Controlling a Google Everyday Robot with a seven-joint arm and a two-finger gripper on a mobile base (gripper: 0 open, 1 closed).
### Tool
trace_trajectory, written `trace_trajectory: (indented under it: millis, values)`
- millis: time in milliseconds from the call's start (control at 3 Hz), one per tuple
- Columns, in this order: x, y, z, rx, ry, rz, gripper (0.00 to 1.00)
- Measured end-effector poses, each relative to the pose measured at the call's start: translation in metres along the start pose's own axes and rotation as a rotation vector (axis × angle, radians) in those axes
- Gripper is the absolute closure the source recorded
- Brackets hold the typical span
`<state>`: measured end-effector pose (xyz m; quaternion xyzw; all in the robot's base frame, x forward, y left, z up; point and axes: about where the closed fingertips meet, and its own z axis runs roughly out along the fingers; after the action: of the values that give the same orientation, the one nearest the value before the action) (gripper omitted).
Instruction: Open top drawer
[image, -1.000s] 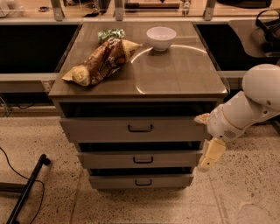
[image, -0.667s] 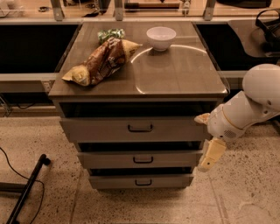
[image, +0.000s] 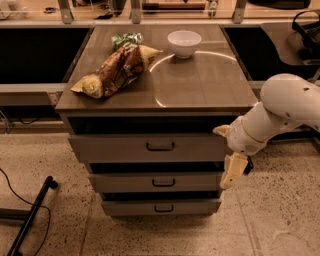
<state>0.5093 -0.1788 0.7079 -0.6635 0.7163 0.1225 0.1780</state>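
The top drawer (image: 115, 148) is the widest grey-beige front of the three, just under the cabinet top. Its black bracket handle (image: 160, 147) sits in the middle. A dark gap shows above the front, which stands a little forward of the cabinet top's edge. My gripper (image: 223, 158) is at the right end of the drawer fronts, level with the top and middle drawers. It is open and empty, with one cream finger (image: 220, 131) pointing left and the other (image: 233, 171) hanging down. It is well right of the handle and does not touch it.
On the cabinet top (image: 200, 85) lie a brown chip bag (image: 116, 71), a green packet (image: 126, 39) and a white bowl (image: 184, 43). Two narrower drawers (image: 160, 183) sit below. A black pole with a cable (image: 30, 217) lies on the speckled floor at the left.
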Motion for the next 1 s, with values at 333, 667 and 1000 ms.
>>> trace_trajectory:
  millis: [333, 667, 1000]
  values:
    - [-0.002, -0.016, 0.014, 0.029, 0.032, -0.037, 0.0]
    - [-0.005, -0.033, 0.027, 0.061, 0.064, -0.059, 0.0]
    - [-0.006, -0.051, 0.046, 0.059, 0.079, -0.061, 0.0]
